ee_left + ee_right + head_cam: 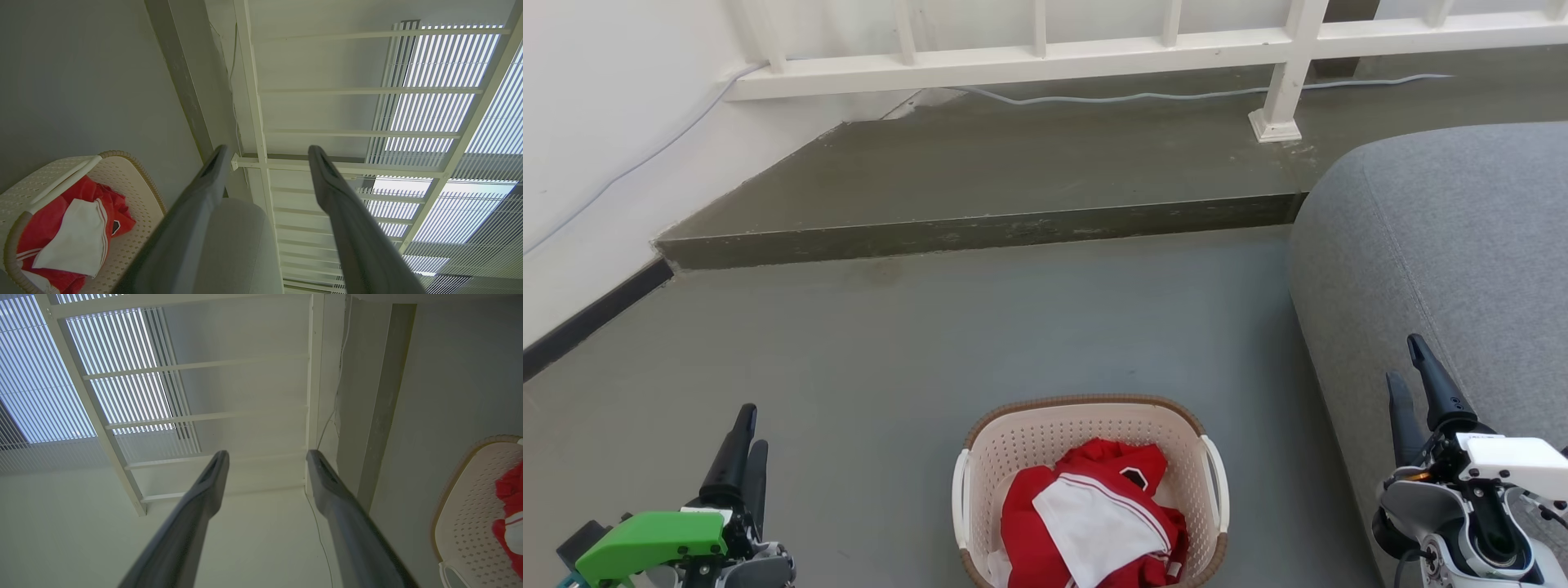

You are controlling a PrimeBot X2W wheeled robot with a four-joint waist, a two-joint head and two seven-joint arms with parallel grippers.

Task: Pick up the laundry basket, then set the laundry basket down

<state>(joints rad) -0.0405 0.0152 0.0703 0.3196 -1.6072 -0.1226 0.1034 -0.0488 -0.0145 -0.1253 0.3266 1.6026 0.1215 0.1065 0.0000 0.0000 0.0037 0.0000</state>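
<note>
The laundry basket (1045, 437), cream and perforated with a brown woven-look rim and white side handles, stands on the grey floor at the bottom centre of the head view, holding red and white clothes (1094, 514). It also appears in the left wrist view as the basket (137, 228) at lower left, and in the right wrist view as the basket (470, 522) at lower right. My left gripper (745, 433) is open, well left of the basket, touching nothing. My right gripper (1409, 371) is open too, off to the basket's right beside the sofa. In each wrist view the fingers (204, 196) (204, 490) stand apart with nothing between them.
A grey sofa (1445, 269) fills the right side, close to my right gripper. A raised concrete step (980, 229) crosses ahead, with a white railing (1094, 49) and a cable (1135, 96) behind it. A white wall (596, 147) runs along the left.
</note>
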